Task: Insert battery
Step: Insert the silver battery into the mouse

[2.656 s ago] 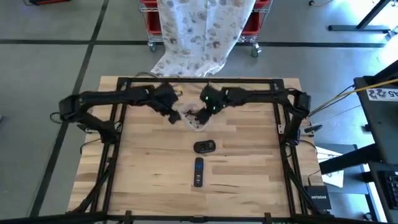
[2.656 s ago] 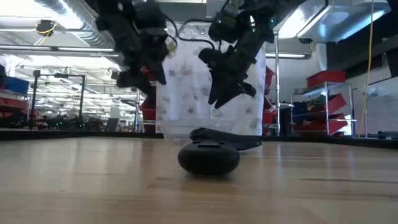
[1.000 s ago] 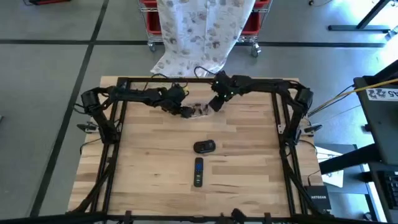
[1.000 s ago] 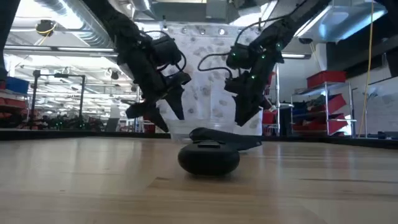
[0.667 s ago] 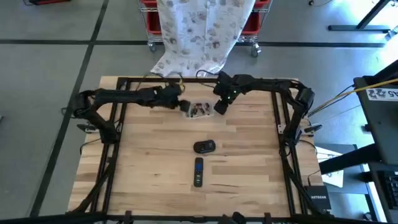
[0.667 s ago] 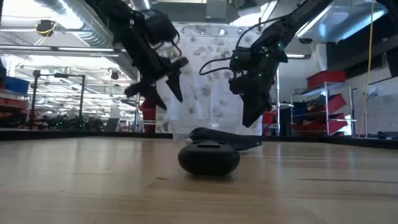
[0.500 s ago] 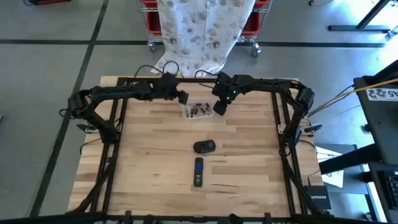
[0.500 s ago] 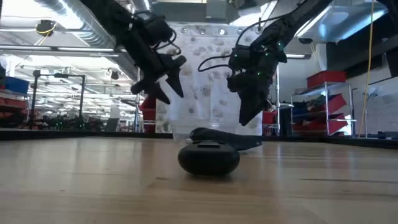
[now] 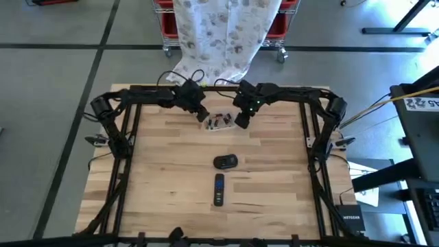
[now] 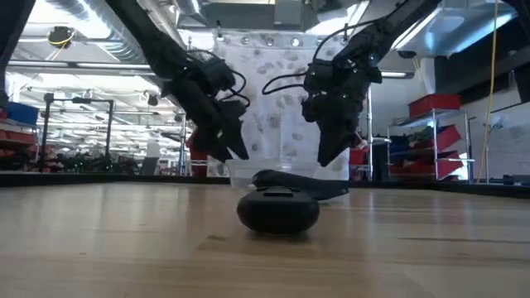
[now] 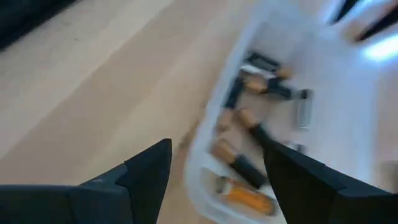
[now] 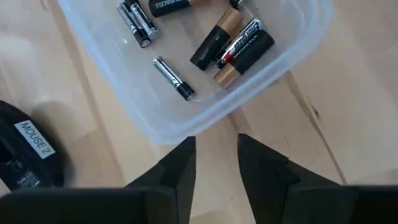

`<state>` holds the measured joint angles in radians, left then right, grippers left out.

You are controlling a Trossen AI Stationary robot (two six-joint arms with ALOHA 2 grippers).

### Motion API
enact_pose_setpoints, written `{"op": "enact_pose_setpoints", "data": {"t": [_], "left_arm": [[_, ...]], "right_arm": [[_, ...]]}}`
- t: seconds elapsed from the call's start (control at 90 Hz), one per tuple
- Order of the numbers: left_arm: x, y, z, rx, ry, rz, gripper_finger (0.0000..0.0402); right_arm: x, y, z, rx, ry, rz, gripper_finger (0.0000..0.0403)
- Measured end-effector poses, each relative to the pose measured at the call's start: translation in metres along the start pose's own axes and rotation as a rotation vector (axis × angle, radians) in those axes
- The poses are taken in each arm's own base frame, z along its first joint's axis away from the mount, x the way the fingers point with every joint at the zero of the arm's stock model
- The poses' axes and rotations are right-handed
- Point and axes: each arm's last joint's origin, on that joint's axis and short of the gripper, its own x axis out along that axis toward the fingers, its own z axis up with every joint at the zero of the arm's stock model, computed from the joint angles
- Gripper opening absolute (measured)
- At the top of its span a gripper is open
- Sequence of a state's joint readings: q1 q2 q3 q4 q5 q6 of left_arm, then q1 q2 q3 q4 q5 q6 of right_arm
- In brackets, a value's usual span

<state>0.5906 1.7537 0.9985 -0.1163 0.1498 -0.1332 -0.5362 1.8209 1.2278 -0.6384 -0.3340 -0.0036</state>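
A clear plastic tray holding several loose batteries sits on the far middle of the wooden table. My left gripper hangs open just left of it. In the left wrist view its fingers stand on either side of the tray's near wall, and I see no touch. My right gripper is narrowly open, pointing down at the bare wood just off the tray's right rim. A black mouse lies nearer the table's middle, with a black remote in front of it.
Black frame rails run along the table's left, right and far sides. A patterned cloth hangs over a red cart beyond the far edge. Bare wood lies to the left and right of the mouse and remote.
My left gripper has risen from the tray's left side and swung toward the far edge, then come back down beside the tray. My right gripper has drawn back from over the tray to its right side. The tray has turned and shifted a little; the mouse and remote have kept their places.
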Motion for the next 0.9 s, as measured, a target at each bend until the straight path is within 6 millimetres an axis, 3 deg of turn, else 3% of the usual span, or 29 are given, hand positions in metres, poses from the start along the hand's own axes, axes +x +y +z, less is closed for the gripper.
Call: {"op": "enact_pose_setpoints", "data": {"t": [0.278,0.489,0.589,0.822,0.9], "left_arm": [[0.015,-0.001,-0.009,-0.03,0.047,0.042,0.0237],[0.021,-0.002,-0.014,-0.11,0.087,-0.033,0.0229],[0.021,-0.005,-0.014,-0.174,0.092,-0.068,0.0186],[0.021,-0.006,-0.012,-0.27,0.094,-0.102,0.004],[0.02,-0.006,-0.012,-0.29,0.09,-0.101,0.002]], "right_arm": [[-0.024,0.008,0.002,-0.04,-0.072,0.0,0.0103],[-0.045,0.015,0.002,-0.078,-0.132,-0.003,0.0103],[-0.053,0.018,0.002,-0.089,-0.155,-0.003,0.0103],[-0.057,0.022,0.001,-0.122,-0.166,0.078,0.0103],[-0.057,0.024,0.001,-0.14,-0.167,0.104,0.0103]]}}
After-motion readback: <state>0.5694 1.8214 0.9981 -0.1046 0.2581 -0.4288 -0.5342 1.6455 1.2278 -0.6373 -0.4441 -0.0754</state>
